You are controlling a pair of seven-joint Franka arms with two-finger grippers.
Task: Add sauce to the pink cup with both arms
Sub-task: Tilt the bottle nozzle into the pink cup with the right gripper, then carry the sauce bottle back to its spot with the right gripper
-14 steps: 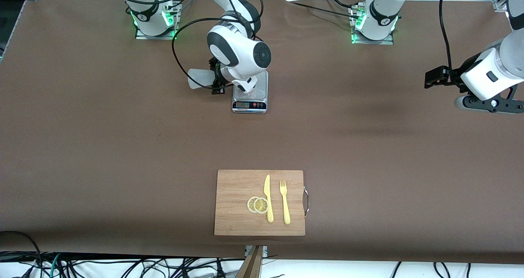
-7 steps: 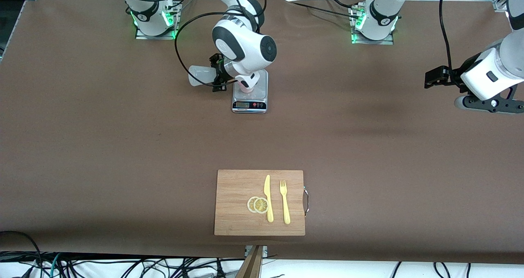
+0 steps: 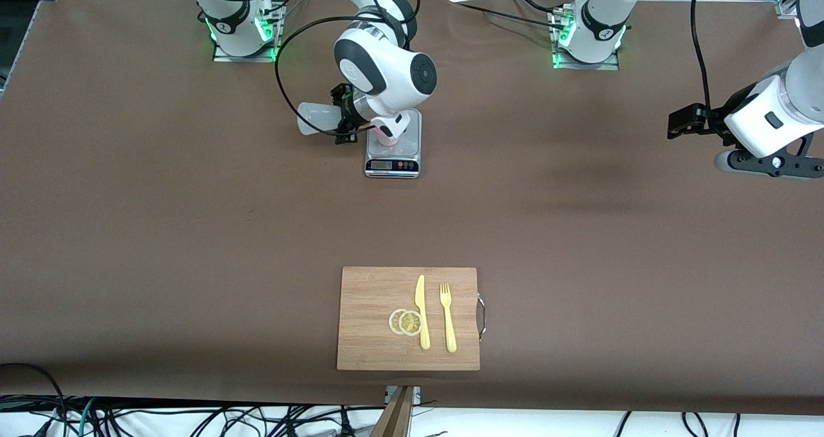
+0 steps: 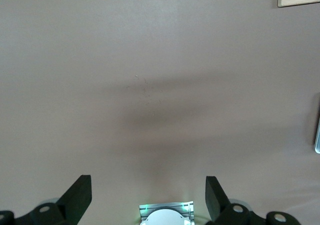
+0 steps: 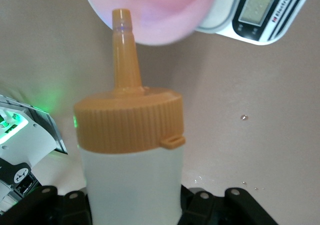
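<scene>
Here, bottle (image 5: 131, 150) (tipped) over cup (image 5: 155, 10).

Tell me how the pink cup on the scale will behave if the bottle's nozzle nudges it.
The pink cup looks like thin plastic, so probably light and easily shoved. It stands on the scale, whose smooth platform may let it slide. The squeeze bottle, held in the right gripper, has its nozzle at the rim, so a bump could tip it.

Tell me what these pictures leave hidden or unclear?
- Pink cup: the right wrist view's edge cuts it off; in the front view the right arm covers nearly all of it.
- Sauce level in the squeeze bottle: unreadable through its cloudy wall.
- Scale display: too small in the front view, at a slant in the right wrist view.
- Right gripper jaws: the bottle partly hides them.
</scene>
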